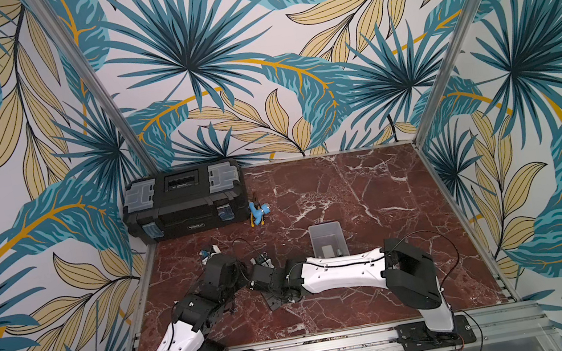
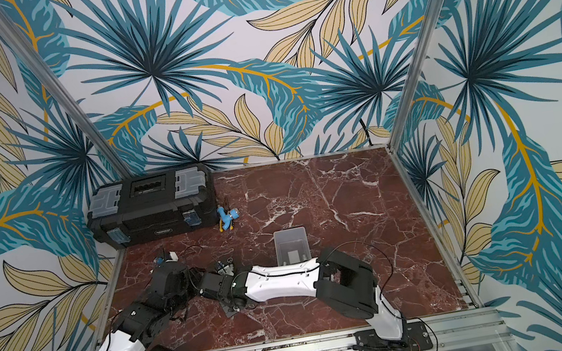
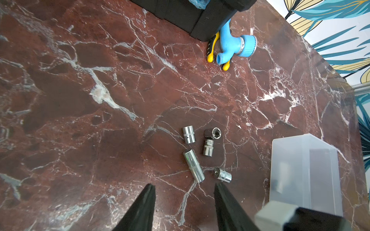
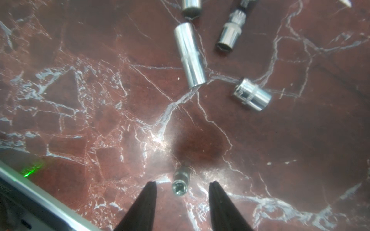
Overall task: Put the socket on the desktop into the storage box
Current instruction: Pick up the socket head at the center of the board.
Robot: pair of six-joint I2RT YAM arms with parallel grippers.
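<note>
Several chrome sockets [image 3: 193,165] lie loose on the red-brown marble desktop [image 1: 351,192], left of the translucent storage box [image 1: 315,243], whose wall [image 3: 290,160] also shows in the left wrist view. My left gripper [image 3: 184,186] is open just short of the long socket, with nothing between its fingers. My right gripper [image 4: 182,183] is open too. A small upright socket [image 4: 180,185] stands between its fingertips, clear of both. Other sockets, among them a long one [image 4: 190,55] and a short one [image 4: 251,94], lie beyond it.
A large black toolbox [image 1: 186,203] stands at the back left. Beside it a blue tap fitting [image 1: 258,212] lies over yellow-handled pliers [image 3: 212,50]. My right forearm [image 1: 340,270] stretches across the front of the storage box. Both wrists crowd close together by the sockets.
</note>
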